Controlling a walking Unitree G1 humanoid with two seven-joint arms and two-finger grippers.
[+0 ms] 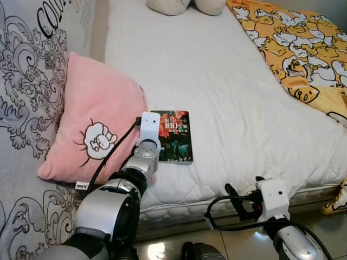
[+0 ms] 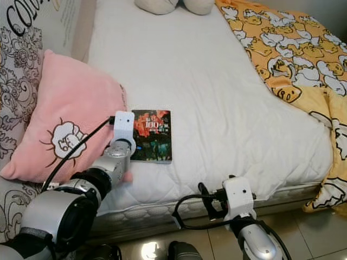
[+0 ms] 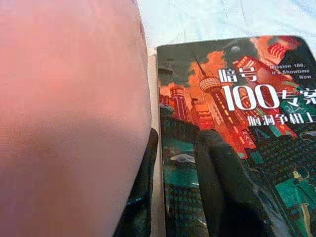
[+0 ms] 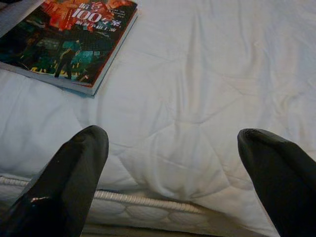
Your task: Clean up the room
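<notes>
Glossy dark-covered paperback book (image 1: 172, 136) lies near my white mattress's (image 1: 227, 108) front edge, beside the pink plush pillow (image 1: 95, 130). My left gripper (image 3: 180, 197) straddles its spine to pinch; right gripper (image 4: 173, 163) hangs spread, spare.

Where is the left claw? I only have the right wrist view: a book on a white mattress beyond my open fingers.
Observer: The left claw is at the book, open, one finger on the cover.
Operator: And the other finger?
Observer: It sits off the book's edge, against a pink pillow that lies on the book's left.
Operator: Anything else on the bed?
Observer: An orange blanket with a duck print covers the far right side of the mattress.
</notes>
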